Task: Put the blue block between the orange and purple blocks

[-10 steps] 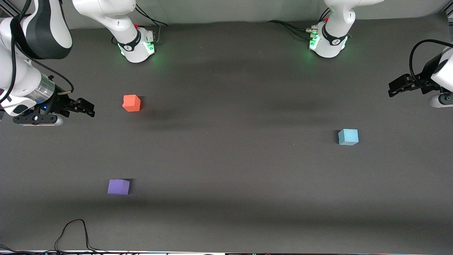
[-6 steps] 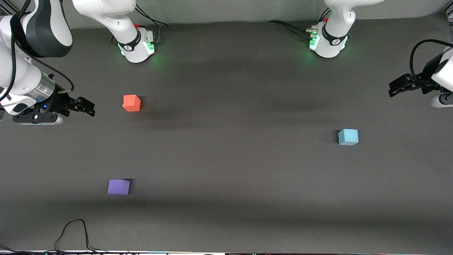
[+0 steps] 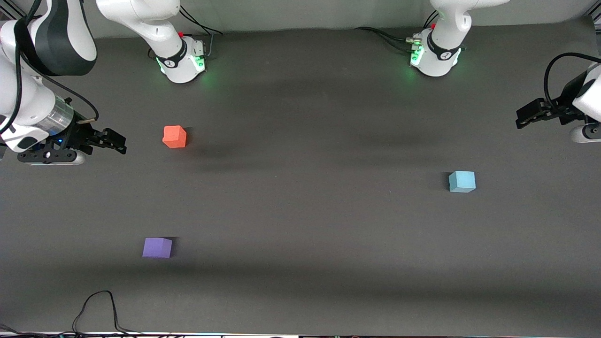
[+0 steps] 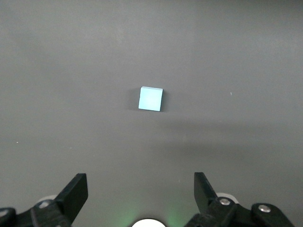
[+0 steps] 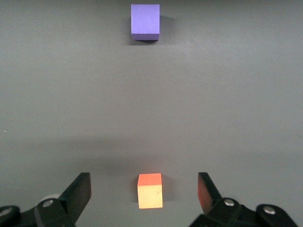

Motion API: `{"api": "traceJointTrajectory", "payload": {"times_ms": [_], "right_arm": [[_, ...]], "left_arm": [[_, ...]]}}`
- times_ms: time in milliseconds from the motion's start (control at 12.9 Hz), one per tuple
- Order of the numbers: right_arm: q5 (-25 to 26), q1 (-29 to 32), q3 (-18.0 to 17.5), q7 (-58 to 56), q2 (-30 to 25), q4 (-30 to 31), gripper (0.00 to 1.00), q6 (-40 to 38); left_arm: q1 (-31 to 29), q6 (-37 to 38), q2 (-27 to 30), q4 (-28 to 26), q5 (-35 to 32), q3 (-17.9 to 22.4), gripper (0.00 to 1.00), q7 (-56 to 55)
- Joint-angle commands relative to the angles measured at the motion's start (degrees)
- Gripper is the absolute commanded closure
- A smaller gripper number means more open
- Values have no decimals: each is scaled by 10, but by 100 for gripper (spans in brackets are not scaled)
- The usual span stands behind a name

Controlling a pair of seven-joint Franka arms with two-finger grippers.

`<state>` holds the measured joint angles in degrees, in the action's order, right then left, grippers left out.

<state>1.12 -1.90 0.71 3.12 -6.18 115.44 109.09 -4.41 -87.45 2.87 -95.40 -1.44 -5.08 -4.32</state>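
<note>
Pincers (image 3: pixel 520 118) (image 3: pixel 119 143) spread wide, raised at table ends.

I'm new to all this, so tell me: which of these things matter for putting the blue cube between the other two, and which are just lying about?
For the job:
- blue block
- orange block
- purple block
- left gripper, open
- right gripper, open

Just lying about:
- black cable at the table's near edge

left gripper (image 4: pixel 141 201): fingers spread wide, nothing between them; bare table (image 3: pixel 319 206) from fingertips to the blue block (image 4: pixel 151 99).
blue block: alone, open table on every side.
right gripper (image 5: pixel 144 198): fingers spread; the orange block (image 5: pixel 150 190) lies in line with their gap.
orange-to-purple gap: purple block (image 5: pixel 145 21) well apart, bare table between.
</note>
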Motion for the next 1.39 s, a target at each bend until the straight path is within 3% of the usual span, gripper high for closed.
{"api": "traceJointTrajectory", "payload": {"times_ms": [0, 232, 464, 927, 1082, 1314], "right_arm": [[6, 3, -5, 18, -7, 1, 0, -1], [6, 2, -5, 22, -3, -3, 0, -1], [6, 2, -5, 23, -2, 2, 0, -1], [6, 1, -5, 28, 9, 3, 0, -2], [6, 1, -5, 27, 6, 2, 0, -12], [6, -9, -6, 27, 2, 2, 0, -16]], "left_arm": [[-1, 27, -8, 21, -1, 0, 0, 6], [-3, 18, -6, 7, 3, 2, 0, 5], [-3, -7, -3, -48, 3, 8, 0, 6], [-10, -222, -12, -235, 3, 21, 0, 56], [-19, -312, -45, -280, 3, 22, 0, 76], [-22, -415, -118, -306, 6, 22, 0, 76]]}}
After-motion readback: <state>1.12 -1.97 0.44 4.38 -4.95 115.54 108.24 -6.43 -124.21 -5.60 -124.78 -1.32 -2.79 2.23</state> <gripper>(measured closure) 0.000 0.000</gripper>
